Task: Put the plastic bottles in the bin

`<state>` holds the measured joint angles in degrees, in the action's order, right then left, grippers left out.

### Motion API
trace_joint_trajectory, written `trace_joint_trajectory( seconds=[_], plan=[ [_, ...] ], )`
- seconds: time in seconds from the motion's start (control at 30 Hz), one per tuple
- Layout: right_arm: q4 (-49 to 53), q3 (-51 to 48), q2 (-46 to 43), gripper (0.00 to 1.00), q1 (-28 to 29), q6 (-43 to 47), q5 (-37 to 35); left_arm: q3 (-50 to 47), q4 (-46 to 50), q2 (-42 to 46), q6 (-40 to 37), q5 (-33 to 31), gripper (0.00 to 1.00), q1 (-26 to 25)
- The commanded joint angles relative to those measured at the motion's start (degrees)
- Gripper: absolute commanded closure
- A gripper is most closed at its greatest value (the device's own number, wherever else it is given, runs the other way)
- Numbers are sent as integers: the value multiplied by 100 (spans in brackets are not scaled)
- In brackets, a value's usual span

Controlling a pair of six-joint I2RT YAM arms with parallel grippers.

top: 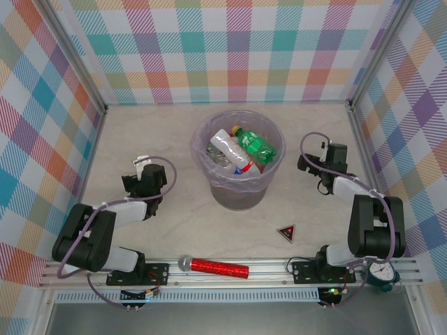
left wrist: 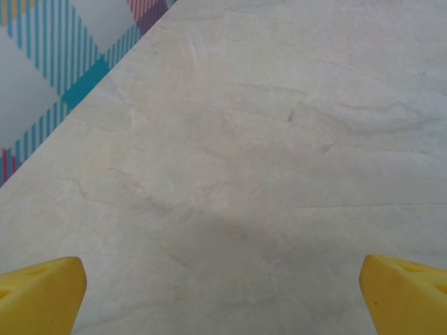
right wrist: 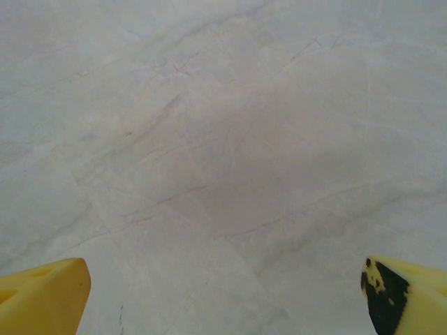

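The bin (top: 209, 171), a round lilac-tinted bucket with a thin clear liner, stands mid-table in the top view. Inside it lie the plastic bottles: a green one (top: 255, 148) and clear ones with red labels (top: 232, 155) on top of others. My left gripper (top: 143, 174) hovers left of the bin, apart from it. My right gripper (top: 323, 165) hovers to the bin's right. In the left wrist view the left gripper (left wrist: 222, 283) stands open, yellow fingertips (left wrist: 42, 293) wide over bare tabletop. The right gripper (right wrist: 223, 286) is open too, fingertips (right wrist: 45, 296) wide with nothing between.
A red glittery microphone (top: 213, 267) lies on the front rail between the arm bases. A small dark triangle (top: 286, 232) sits on the table in front of the bin, to the right. Checkered walls (top: 42, 125) enclose three sides. A round dial (top: 382, 273) sits at the front right.
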<state>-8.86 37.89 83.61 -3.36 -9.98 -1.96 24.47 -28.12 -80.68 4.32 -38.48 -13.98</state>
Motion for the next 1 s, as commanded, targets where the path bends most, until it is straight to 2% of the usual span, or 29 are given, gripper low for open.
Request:
trace_joint_trajectory(
  seconds=[0.0, 0.1, 0.17, 0.3, 0.37, 0.4, 0.6, 0.77, 0.83, 0.97],
  plan=[
    [-1407, -371, 124, 1, 143, 299, -235, 126, -1126, -249, -386, 113, 0, 121],
    [-2009, -592, 150, 1, 274, 574, -256, 10, -1866, -677, -476, 421, 0, 255],
    [-2378, -780, 242, 1, 341, 702, -174, 125, -1520, -651, -462, 600, 0, 272],
    [-3311, -1263, 222, 1, 526, 860, -315, -47, -1948, -693, -628, 895, 0, 273],
    [-4296, -1574, 517, 1, 537, 931, -323, -34, -1880, -677, -612, 984, 0, 288],
    [-3904, -1491, 408, 1, 552, 902, -330, -22, -1871, -695, -612, 1021, 0, 305],
    [-3907, -1466, 435, 1, 479, 857, -216, 99, -1633, -771, -463, 1837, 0, 642],
    [-3849, -1453, 417, 1, 481, 857, -220, -24, -1849, -811, -436, 2017, 0, 702],
    [-3851, -1460, 415, 1, 484, 857, -218, -227, -2516, -1049, -481, 2026, 0, 741],
    [-3847, -1451, 419, 1, 479, 857, -201, -182, -2295, -988, -433, 2030, 0, 743]
  ],
)
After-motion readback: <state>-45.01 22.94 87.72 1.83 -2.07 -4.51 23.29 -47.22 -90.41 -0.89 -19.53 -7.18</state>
